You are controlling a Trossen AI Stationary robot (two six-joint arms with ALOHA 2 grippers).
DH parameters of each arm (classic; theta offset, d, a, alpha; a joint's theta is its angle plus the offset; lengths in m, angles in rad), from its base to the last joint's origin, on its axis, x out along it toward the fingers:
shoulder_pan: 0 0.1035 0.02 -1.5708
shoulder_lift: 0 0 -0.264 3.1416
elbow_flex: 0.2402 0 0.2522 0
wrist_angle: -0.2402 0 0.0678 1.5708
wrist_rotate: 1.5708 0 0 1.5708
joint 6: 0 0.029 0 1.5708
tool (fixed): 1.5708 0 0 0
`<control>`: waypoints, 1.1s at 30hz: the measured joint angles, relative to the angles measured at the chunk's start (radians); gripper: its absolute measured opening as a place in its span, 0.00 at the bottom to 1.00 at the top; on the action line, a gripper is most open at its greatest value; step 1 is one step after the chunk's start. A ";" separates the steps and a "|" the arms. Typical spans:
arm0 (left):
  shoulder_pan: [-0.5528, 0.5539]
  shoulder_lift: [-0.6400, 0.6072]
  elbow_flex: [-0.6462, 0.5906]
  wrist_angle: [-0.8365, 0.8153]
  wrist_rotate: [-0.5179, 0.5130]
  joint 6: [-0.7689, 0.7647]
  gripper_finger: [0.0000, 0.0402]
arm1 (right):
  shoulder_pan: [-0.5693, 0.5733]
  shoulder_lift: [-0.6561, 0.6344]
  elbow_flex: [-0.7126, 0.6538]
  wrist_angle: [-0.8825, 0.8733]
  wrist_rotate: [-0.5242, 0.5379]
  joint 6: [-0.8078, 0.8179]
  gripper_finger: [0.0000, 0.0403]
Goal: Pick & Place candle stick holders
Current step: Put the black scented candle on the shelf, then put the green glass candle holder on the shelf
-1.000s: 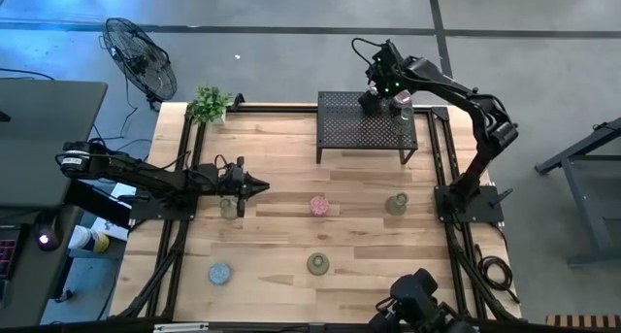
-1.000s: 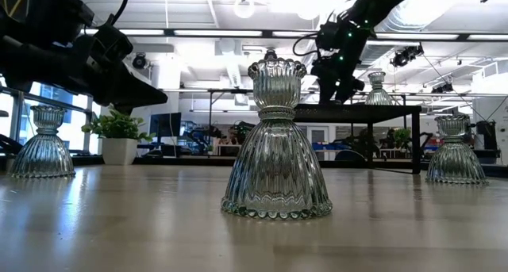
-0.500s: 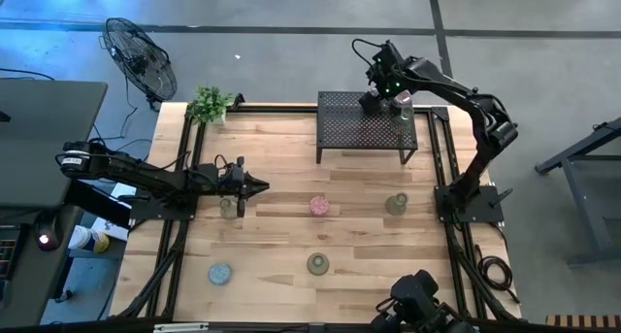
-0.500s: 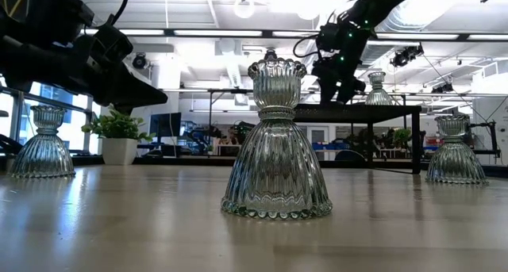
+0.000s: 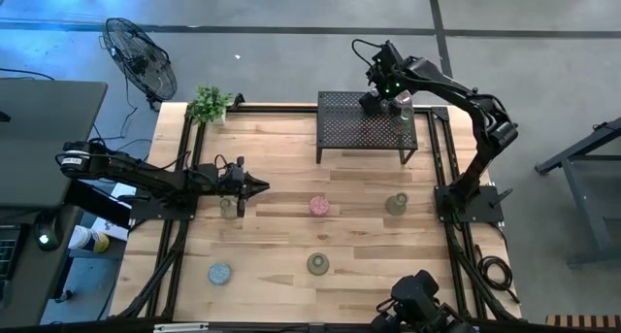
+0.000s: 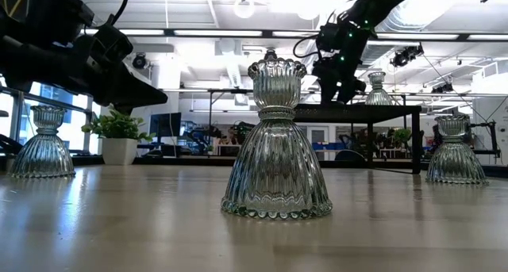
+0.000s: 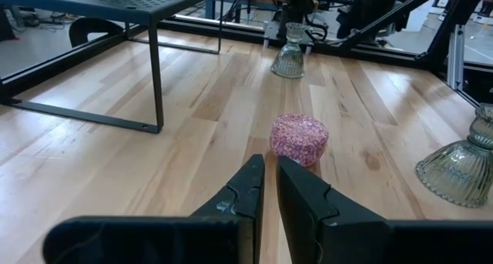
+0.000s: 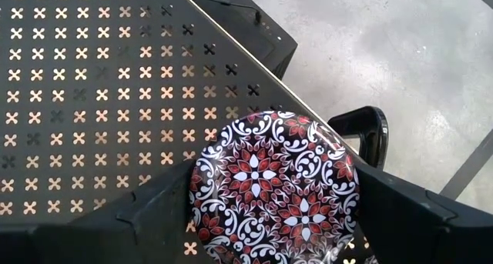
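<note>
Bench (image 5: 291, 178): light wood slats, framed by black rails.

Rack (image 5: 367, 126): black mesh stand at the far edge of the bench, right of centre. One clear holder (image 5: 404, 108) stands on its top near the right-hand corner; in the low view it shows above the rack top (image 6: 377, 88).

Right end effector (image 5: 374, 98): over the rack top, just beside that clear holder. In the right wrist view its two fingers (image 8: 154, 210) are spread on either side of a round patterned disc (image 8: 276, 183) in red, black and white, which lies over the cross-punched mesh; the fingers sit close against the disc's edges, apparently gripping it.

Left end effector (image 5: 257, 185): low over the left half of the bench, pointing toward the middle. Fingers (image 7: 243, 195) nearly closed, a thin gap between them, nothing held.

Candle stick holders and tins on the bench:
- pink round tin, mid-bench, ahead of the left fingertips (image 7: 299, 138);
- olive-green holder (image 5: 396, 204), to the right near the right arm's base;
- olive-green holder (image 5: 317, 264), toward the near edge;
- light blue round tin, near-left;
- clear holder (image 5: 229, 208), just beside the left arm's wrist.

Potted plant (image 5: 209, 105): far left corner of the bench.

Fan (image 5: 141, 56): on the floor beyond that corner.
</note>
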 joint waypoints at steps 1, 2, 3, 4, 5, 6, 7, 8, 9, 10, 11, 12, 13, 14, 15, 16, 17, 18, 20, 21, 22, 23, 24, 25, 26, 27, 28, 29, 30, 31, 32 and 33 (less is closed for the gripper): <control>0.000 0.000 0.000 0.000 0.000 0.000 0.09 | 0.000 0.000 0.000 0.001 0.000 0.000 0.78; 0.000 0.000 0.000 0.000 0.000 0.000 0.09 | 0.000 0.000 0.000 0.001 0.000 0.000 0.78; 0.000 0.000 0.000 0.000 0.000 0.000 0.09 | 0.000 0.000 0.000 0.002 0.000 0.000 0.78; 0.000 0.000 0.000 0.000 0.000 0.000 0.09 | 0.000 0.000 0.000 0.001 0.001 0.000 0.78; 0.000 0.000 0.000 -0.001 0.000 0.000 0.09 | 0.000 -0.001 0.000 0.002 0.001 0.000 0.78; 0.000 0.000 0.000 -0.001 0.000 0.000 0.09 | 0.000 -0.001 0.000 0.004 0.001 0.000 0.78; 0.000 0.000 0.000 -0.001 0.000 0.000 0.09 | 0.000 -0.001 0.000 0.006 0.001 0.000 0.79; 0.000 0.000 0.000 -0.002 -0.001 0.000 0.09 | 0.000 -0.002 0.002 0.007 0.002 0.000 0.79; 0.000 0.000 0.000 -0.004 0.000 0.000 0.09 | 0.000 -0.002 0.002 0.007 0.003 0.001 0.80; 0.000 0.000 0.000 -0.005 0.004 0.000 0.09 | 0.000 -0.003 0.002 0.007 0.008 0.004 0.80; 0.000 0.000 0.000 -0.005 0.008 0.000 0.09 | 0.000 -0.003 0.002 0.006 0.013 0.008 0.81; 0.000 0.000 0.000 -0.005 0.010 0.000 0.09 | 0.000 -0.003 0.002 0.005 0.018 0.014 0.82; 0.000 0.000 0.000 -0.005 0.010 0.000 0.09 | 0.000 -0.003 0.002 0.002 0.019 0.015 0.83; 0.000 0.000 0.000 -0.006 0.010 0.000 0.09 | 0.000 -0.003 0.002 -0.001 0.019 0.015 0.83; 0.000 0.000 0.000 -0.006 0.011 0.000 0.09 | 0.002 -0.003 0.002 -0.001 0.019 0.014 0.84; 0.000 0.000 0.000 -0.006 0.011 0.000 0.09 | 0.005 -0.003 0.002 0.000 0.020 0.013 0.85; 0.000 0.000 0.000 -0.006 0.011 0.000 0.09 | 0.007 -0.004 0.002 0.001 0.024 0.007 0.85; 0.000 0.000 0.000 -0.006 0.011 0.000 0.09 | 0.010 -0.005 0.002 0.004 0.027 -0.002 0.85; 0.000 0.000 0.000 -0.006 0.011 0.000 0.09 | 0.015 -0.011 0.002 0.015 0.029 -0.010 0.85; 0.000 0.000 0.000 -0.006 0.011 0.000 0.09 | 0.017 -0.016 0.002 0.021 0.028 -0.012 0.85; 0.000 0.000 0.000 -0.006 0.011 0.000 0.09 | 0.021 -0.024 0.002 0.026 0.026 -0.013 0.85; 0.000 0.000 0.000 -0.006 0.011 0.000 0.09 | 0.022 -0.033 0.002 0.032 0.025 -0.013 0.85; 0.000 0.000 0.000 -0.007 0.012 0.000 0.09 | 0.023 -0.043 0.002 0.037 0.025 -0.016 0.85; 0.000 0.000 0.000 -0.007 0.012 0.000 0.09 | 0.026 -0.055 0.002 0.041 0.025 -0.020 0.85; 0.000 0.000 0.000 -0.007 0.012 0.000 0.09 | 0.028 -0.069 0.002 0.043 0.026 -0.022 0.85; 0.000 0.000 0.000 -0.007 0.012 0.000 0.09 | 0.030 -0.084 0.002 0.042 0.027 -0.023 0.85; 0.000 0.000 0.000 -0.007 0.012 0.000 0.09 | 0.032 -0.102 0.002 0.042 0.029 -0.024 0.85; 0.000 0.000 0.000 -0.007 0.012 0.000 0.09 | 0.036 -0.120 0.002 0.042 0.028 -0.025 0.85; 0.000 0.000 0.000 -0.007 0.012 0.000 0.09 | 0.043 -0.140 0.002 0.041 0.027 -0.028 0.85; 0.000 0.000 0.000 -0.007 0.012 0.000 0.09 | 0.053 -0.164 0.002 0.034 0.026 -0.032 0.85; 0.000 0.000 0.000 -0.007 0.012 0.000 0.09 | 0.066 -0.188 0.002 0.018 0.025 -0.033 0.85; 0.000 0.000 0.000 -0.008 0.012 0.000 0.09 | 0.083 -0.215 0.002 -0.001 0.024 -0.027 0.84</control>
